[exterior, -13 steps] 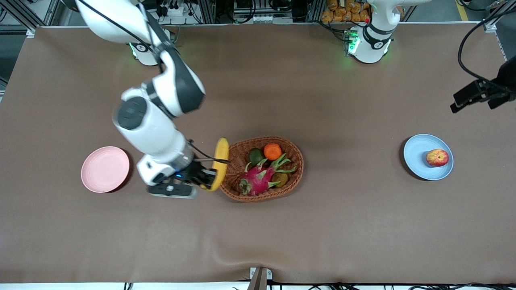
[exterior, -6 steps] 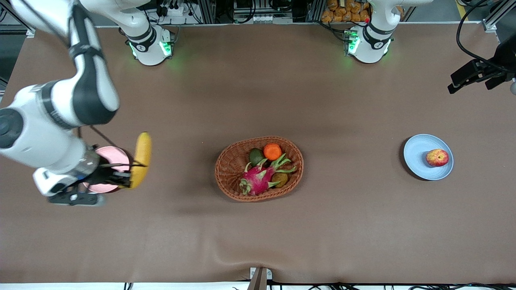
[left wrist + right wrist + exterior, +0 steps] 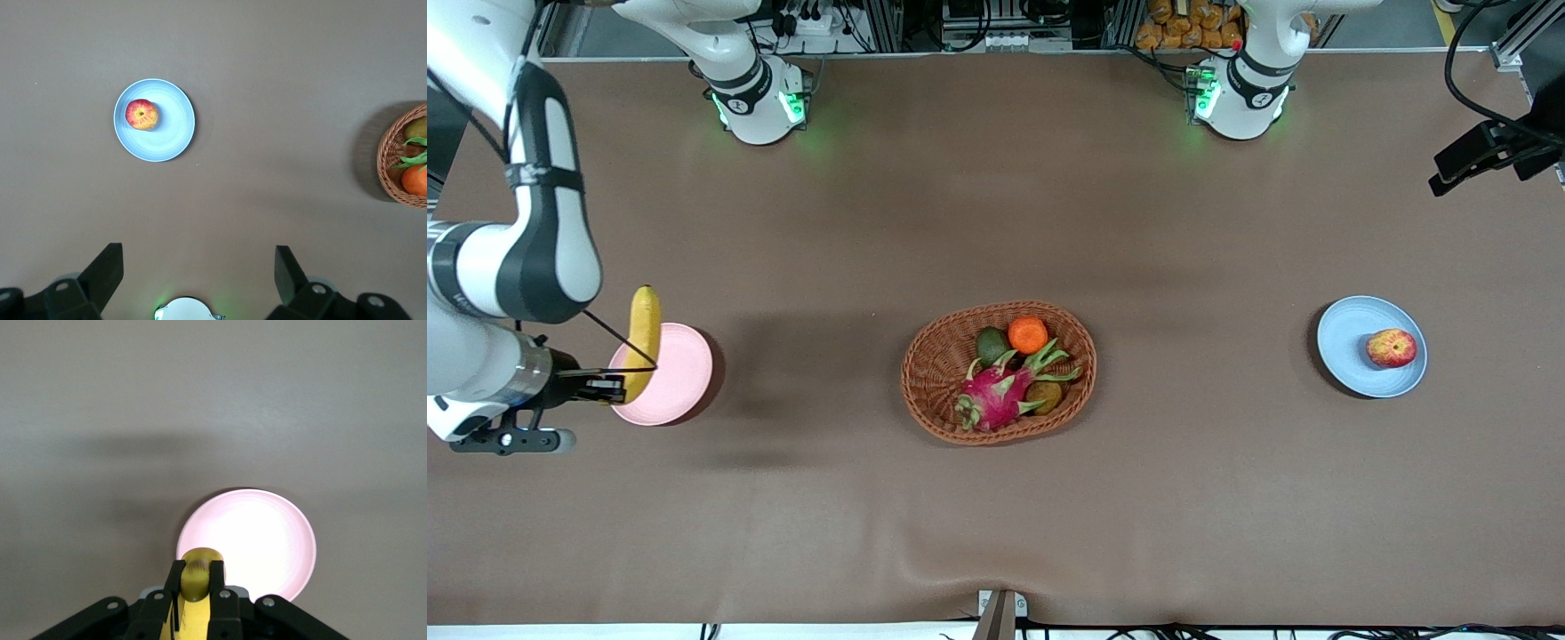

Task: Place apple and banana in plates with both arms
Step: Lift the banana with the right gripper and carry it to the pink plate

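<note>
My right gripper (image 3: 609,388) is shut on the yellow banana (image 3: 642,338) and holds it over the edge of the pale pink plate (image 3: 678,378), at the right arm's end of the table. In the right wrist view the banana (image 3: 198,577) sits between the fingers with the pink plate (image 3: 267,540) below. The red apple (image 3: 1391,348) lies on the light blue plate (image 3: 1352,342) at the left arm's end; both show in the left wrist view, the apple (image 3: 141,114) on the plate (image 3: 170,130). My left gripper (image 3: 199,277) is open and empty, up high by the table's edge (image 3: 1485,160).
An oval brown wicker basket (image 3: 938,356) stands mid-table with a dragon fruit (image 3: 996,396), a tangerine (image 3: 1028,334) and green fruit in it. Its rim shows in the left wrist view (image 3: 387,157). Both green-lit arm bases stand along the table's robot side.
My right gripper has carried the banana from beside the basket across to over the pink plate. The left gripper shifted slightly at the table's edge. The apple and blue plate have not moved.
</note>
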Controlling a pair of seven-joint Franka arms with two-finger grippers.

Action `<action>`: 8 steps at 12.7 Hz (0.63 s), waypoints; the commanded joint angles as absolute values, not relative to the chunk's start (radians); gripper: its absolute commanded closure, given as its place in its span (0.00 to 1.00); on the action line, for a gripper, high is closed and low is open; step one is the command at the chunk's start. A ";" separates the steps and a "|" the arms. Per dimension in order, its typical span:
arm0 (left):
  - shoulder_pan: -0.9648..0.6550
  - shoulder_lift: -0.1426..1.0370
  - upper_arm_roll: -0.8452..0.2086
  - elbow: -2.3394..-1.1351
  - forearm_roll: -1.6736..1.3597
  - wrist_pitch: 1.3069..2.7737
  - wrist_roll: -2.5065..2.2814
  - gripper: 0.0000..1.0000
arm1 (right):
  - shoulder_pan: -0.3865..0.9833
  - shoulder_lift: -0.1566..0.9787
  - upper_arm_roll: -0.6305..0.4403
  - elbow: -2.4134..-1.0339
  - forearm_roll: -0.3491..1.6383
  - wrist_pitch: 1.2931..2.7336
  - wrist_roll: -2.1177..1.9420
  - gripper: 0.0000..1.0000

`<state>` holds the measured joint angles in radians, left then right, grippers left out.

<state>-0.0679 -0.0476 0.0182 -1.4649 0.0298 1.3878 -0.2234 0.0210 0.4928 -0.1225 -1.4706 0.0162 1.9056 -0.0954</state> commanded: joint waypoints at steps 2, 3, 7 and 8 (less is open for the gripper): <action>-0.077 -0.041 0.021 -1.436 0.025 1.394 -0.218 0.00 | -0.040 0.581 -0.101 -1.477 -0.003 2.012 -0.164 1.00; -0.081 -0.041 0.018 -1.436 0.022 1.396 -0.212 0.00 | -0.047 0.604 -0.100 -1.477 -0.002 2.026 -0.175 1.00; -0.084 -0.038 0.003 -1.436 0.021 1.396 -0.209 0.00 | -0.041 0.649 -0.098 -1.526 0.009 2.107 -0.175 1.00; -0.090 -0.035 0.003 -1.434 0.025 1.396 -0.212 0.00 | -0.041 0.653 -0.098 -1.545 0.009 2.155 -0.175 1.00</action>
<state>-0.0833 -0.0463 0.0047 -1.4533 0.0279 1.3951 -0.2194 -0.0287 0.6609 -0.1114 -1.5088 0.0161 2.0940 -0.1628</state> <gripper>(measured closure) 0.000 0.815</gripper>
